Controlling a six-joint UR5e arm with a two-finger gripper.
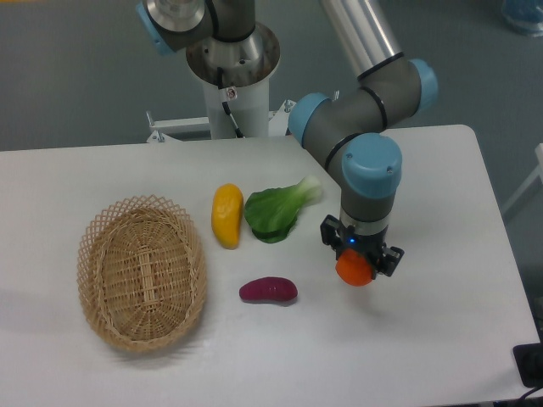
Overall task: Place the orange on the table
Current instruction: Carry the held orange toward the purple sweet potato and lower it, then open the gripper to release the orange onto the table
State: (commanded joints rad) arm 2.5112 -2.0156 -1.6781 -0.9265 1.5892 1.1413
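While clenched on the orange (355,269), the gripper (360,261) hangs over the table (441,339), fruit at 3 o'clock of the purple sweet potato (268,291), near it. Risk: letting go too high, so the round fruit rolls toward the potato or the leafy green (276,212) at 10 o'clock.

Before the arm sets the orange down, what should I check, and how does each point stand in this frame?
1. Orange held in the gripper: ok.
2. Bare table under and around the orange: ok.
3. Sweet potato out of the way, to the left: ok.
4. Leafy green and yellow fruit apart from the drop spot: ok.
5. Orange's height above the table: cannot tell.
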